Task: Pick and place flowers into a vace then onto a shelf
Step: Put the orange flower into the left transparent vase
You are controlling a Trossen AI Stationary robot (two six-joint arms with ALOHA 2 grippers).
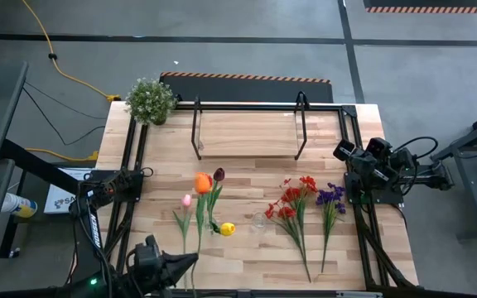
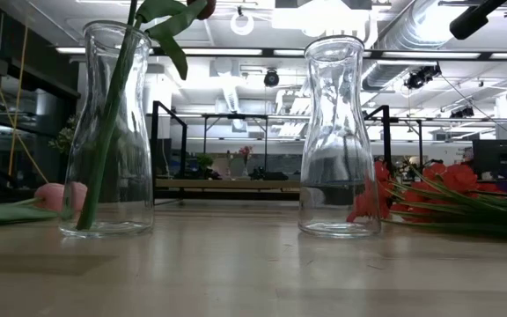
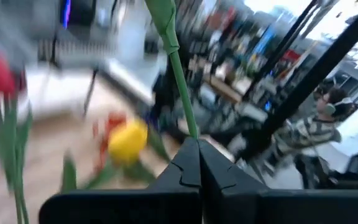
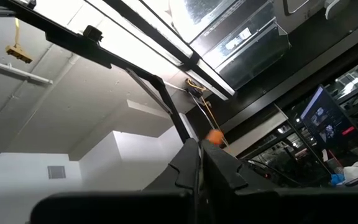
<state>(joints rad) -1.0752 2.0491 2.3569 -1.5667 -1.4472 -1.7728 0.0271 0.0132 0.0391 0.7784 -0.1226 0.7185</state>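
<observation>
The left hand (image 3: 199, 163), at the table's (image 1: 247, 257) near edge below the left vase (image 2: 108, 132), is pinched on a green flower stem (image 3: 178, 68), likely to stand it in that vase, while the right hand (image 4: 199, 163) waits shut, beside the shelf (image 1: 247, 132).

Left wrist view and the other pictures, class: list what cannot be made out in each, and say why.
- Left wrist view: the left gripper is shut on a green stem; its bloom is cut off by the top edge, colour unknown.
- Left wrist view: the yellow tulip and the background are blurred.
- Low view: the left vase holds a stem; the bloom runs off the top.
</observation>
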